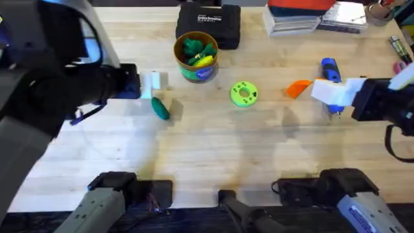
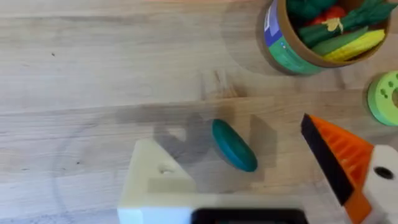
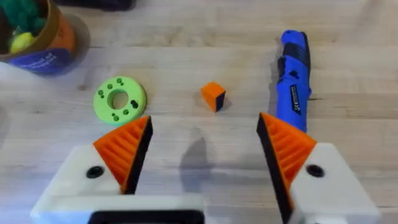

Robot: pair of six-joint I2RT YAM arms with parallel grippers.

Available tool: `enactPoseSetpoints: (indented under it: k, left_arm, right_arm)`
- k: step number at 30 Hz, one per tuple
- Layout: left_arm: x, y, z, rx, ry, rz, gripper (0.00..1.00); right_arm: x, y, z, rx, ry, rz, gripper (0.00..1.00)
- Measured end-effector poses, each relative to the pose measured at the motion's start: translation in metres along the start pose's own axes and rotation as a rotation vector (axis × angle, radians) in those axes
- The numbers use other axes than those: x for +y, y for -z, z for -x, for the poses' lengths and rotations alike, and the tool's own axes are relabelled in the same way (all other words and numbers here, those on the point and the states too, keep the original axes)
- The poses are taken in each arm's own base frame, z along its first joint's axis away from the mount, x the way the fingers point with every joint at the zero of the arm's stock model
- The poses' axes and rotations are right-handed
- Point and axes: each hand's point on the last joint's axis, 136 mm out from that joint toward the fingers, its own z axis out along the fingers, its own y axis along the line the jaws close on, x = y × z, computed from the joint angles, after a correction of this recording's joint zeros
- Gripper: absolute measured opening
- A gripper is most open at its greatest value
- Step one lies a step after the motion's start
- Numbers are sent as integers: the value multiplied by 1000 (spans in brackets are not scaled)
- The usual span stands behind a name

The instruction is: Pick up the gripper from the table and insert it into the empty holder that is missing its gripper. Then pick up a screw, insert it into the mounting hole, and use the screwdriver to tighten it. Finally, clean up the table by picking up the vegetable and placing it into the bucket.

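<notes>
Overhead: vegetable (image 1: 160, 108) flat on the wooden surface (image 1: 207, 155), left of centre, just beside the left gripper (image 1: 155, 82) and slightly nearer the arm bases. Left wrist view: left gripper (image 2: 261, 180) released, jaws wide apart; vegetable (image 2: 234, 145) between the white finger (image 2: 152, 177) and the orange ribbed finger (image 2: 342, 155), touching neither, closer to the white one.

Bucket (image 1: 196, 57) upright at mid-rear, right of the left gripper, in front of a black case (image 1: 208, 24). Contents: green leafy toy and yellow piece, seen from above; red piece also seen from the left wrist (image 2: 314, 31).

Flat green disc (image 1: 244, 94) near centre, lying free. Screwdriver (image 1: 331, 71) on the surface at right, close to the right gripper (image 1: 317, 89).

Right wrist view: right gripper (image 3: 202, 149) released, orange ribbed fingers (image 3: 127, 146) spread wide, holding nothing. Screwdriver (image 3: 294, 78) lying beyond one finger; small orange block (image 3: 213, 96) ahead between the fingers, apart from both; disc (image 3: 119, 99) and bucket (image 3: 37, 37) off to the other side.
</notes>
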Motion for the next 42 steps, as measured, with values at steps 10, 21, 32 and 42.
enactPoseSetpoints:
  k: [10, 21, 32, 42]
  left_arm:
    - [-15, -13, -6, 60, 20, -98, 493]
    - [-92, 23, 60, -237, -97, -560, 985]
    - [-105, 27, 36, -131, -67, -657, 985]
    - [-154, 55, 61, -457, -520, -710, 985]
  right_arm:
    - [0, -2, -2, 16, 0, 0, 994]
    - [0, -2, -5, 25, -1, -1, 993]
    - [0, -2, -5, 25, -1, -1, 994]
    - [0, -2, -5, 25, -1, -1, 993]
